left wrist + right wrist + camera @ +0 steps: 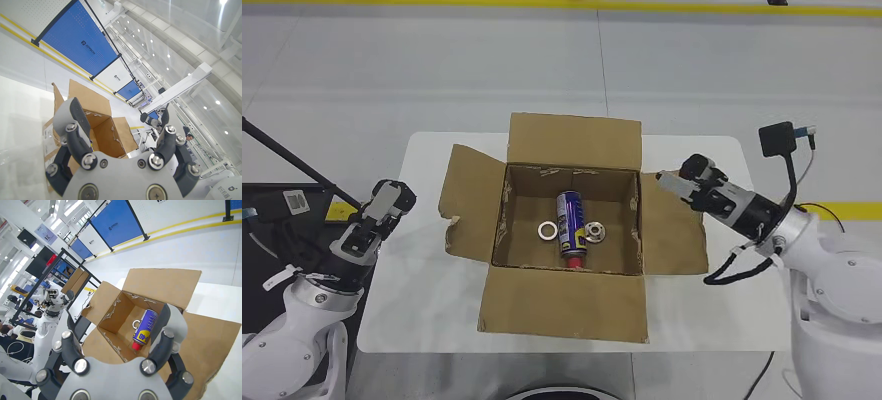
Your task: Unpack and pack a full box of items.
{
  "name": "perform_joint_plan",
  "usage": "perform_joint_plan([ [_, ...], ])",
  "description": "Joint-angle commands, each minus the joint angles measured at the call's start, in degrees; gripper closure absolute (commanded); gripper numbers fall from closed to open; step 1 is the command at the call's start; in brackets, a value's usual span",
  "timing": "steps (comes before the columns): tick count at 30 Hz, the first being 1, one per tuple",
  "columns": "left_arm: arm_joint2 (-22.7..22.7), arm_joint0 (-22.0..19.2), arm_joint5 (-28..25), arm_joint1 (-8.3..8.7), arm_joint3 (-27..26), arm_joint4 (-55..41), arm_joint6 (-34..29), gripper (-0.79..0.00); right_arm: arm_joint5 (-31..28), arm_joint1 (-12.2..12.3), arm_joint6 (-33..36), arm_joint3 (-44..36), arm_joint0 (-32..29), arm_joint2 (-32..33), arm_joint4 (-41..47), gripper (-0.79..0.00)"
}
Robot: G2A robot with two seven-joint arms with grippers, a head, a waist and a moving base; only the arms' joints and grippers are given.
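Sitting open near the middle of the white desk (432, 300), the cardboard box (564, 305) has all four flaps folded outward. The edges of the side flaps are torn and ragged.

On the box floor:
- Blue spray can (571, 228) with a red cap, lying on its side roughly in the centre, cap end toward the robot.
- Metal ring (546, 231) flat on the floor just beside the can, on the robot's left.
- A second small ring-shaped metal piece (595, 234) on the can's other side, close against it; whether they touch cannot be told.

Left end effector (397, 193): at the left edge of the desk, apart from the box's left flap and tilted upward, toward the far side. Its fingers (77, 113) are spread apart, with nothing between them.

Right end effector (670, 178): over the far corner of the right flap, angled toward the box opening. Its fingers (164, 321) are spread apart too and hold nothing. In the right wrist view the can and the first ring show between them, down in the box.
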Motion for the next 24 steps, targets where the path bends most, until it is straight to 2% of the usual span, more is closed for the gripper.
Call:
perform_joint_plan([
  [1,0.1,0.0,0.3,0.0,0.3,-0.1,0.1,-0.785,0.0,0.0,0.0,0.0,0.0,0.0,0.0,-0.785],
  [3,0.8,-0.7,4.8,0.06,3.3,-0.3,0.8,-0.785,0.0,0.0,-0.3,0.0,-0.1,0.0,-0.1,-0.785],
  [8,3.2,-5.9,15.7,0.21,10.5,0.5,5.4,-0.785,-0.5,0.3,-3.2,1.2,-1.6,2.1,2.4,-0.785],
  [12,4.9,-9.8,21.5,0.82,14.6,2.1,1.2,-0.785,-0.3,0.5,-3.9,2.8,-2.5,5.8,7.8,-0.785],
  [17,4.9,-12.0,20.9,1.61,16.6,0.8,-6.2,-0.785,-0.1,1.1,-1.8,5.2,-3.7,9.7,12.7,-0.785],
  [24,5.1,-12.6,18.1,2.57,17.5,-1.9,-15.2,-0.785,1.4,1.8,-2.6,8.0,-4.8,11.7,13.7,-0.785],
])
